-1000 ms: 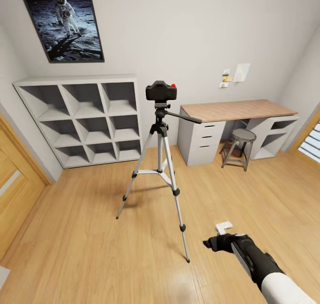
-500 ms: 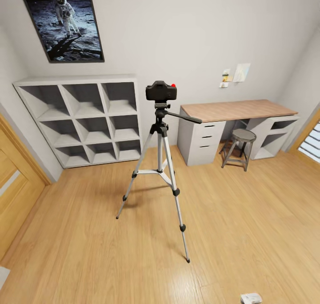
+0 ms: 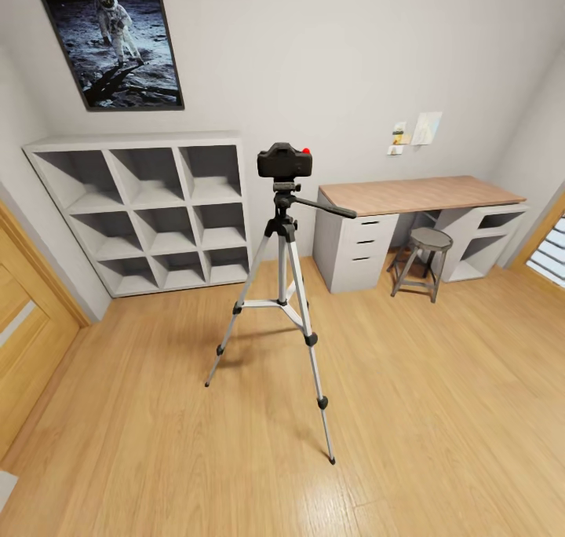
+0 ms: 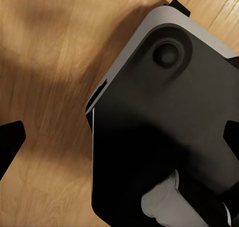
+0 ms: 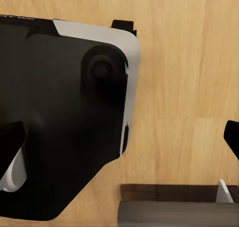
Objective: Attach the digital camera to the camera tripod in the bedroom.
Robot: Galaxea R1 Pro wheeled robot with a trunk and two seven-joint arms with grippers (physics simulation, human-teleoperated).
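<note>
Both claws hang over the wood floor (image 3: 439, 411), fingertips wide apart, gripping nothing; the digital camera (image 3: 285, 160) sits atop the camera tripod (image 3: 284, 301), left of the desk (image 3: 416, 194); rigid, probably light, best gripped by its boxy sides.

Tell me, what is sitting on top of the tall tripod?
The small black digital camera sits on top of the camera tripod. Its underside, where it meets the tripod's head, is hidden.

We note the tall silver-legged metal camera tripod (image 3: 285, 301), lightly shiny, with matt black joints, on glossy light wood plank floor (image 3: 439, 396).
</note>
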